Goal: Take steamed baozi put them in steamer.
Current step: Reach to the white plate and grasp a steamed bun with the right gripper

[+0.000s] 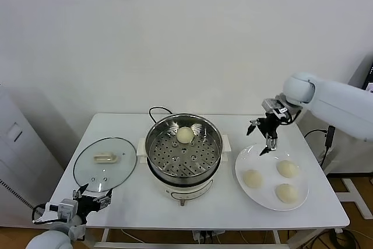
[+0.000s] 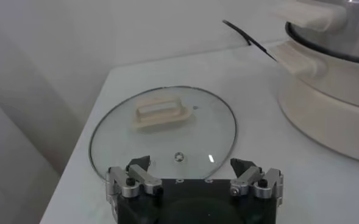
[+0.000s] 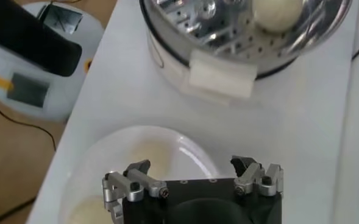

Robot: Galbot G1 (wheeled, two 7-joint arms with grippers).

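The steamer (image 1: 183, 170) stands mid-table with one cream-white baozi (image 1: 185, 134) on the far side of its perforated tray. Three more baozi (image 1: 252, 178) (image 1: 287, 168) (image 1: 286, 192) lie on a white plate (image 1: 269, 200) to its right. My right gripper (image 1: 263, 138) hangs open and empty above the plate's far-left rim, between steamer and plate. In the right wrist view that gripper (image 3: 191, 167) is over the plate (image 3: 115, 143), with the steamer (image 3: 167, 42) and its baozi (image 3: 277, 12) beyond. My left gripper (image 1: 90, 196) is parked open at the table's front left.
A glass lid (image 1: 105, 163) with a white handle lies flat left of the steamer; in the left wrist view the lid (image 2: 161, 128) lies just ahead of the left gripper (image 2: 193, 167). A black cord (image 1: 156, 111) runs behind the steamer. The table edge is close to the plate's right side.
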